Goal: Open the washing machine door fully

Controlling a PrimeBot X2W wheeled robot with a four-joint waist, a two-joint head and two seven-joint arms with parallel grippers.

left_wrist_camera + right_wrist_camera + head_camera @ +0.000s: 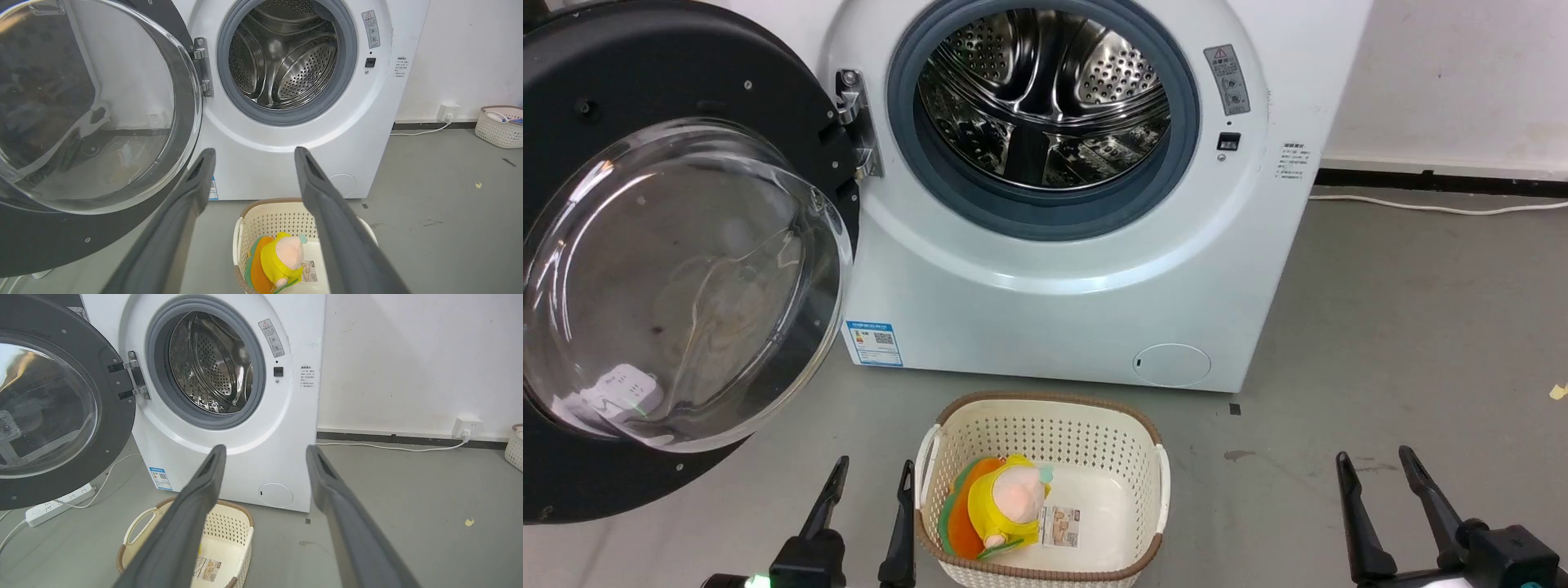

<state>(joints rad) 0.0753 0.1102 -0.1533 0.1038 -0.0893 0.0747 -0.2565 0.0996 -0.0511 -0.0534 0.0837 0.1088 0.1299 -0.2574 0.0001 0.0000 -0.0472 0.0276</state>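
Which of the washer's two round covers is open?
The large black washing machine door, swung wide open; the small white flap near the bottom sits shut.

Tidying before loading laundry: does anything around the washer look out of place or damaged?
Nothing looks damaged or spilled. A power strip lies on the floor below the open washing machine door; a small yellow scrap lies right of the machine.

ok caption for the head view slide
Washing machine door stands wide open, steel drum exposed; left gripper and right gripper open and empty, flanking a laundry basket with a plush toy.
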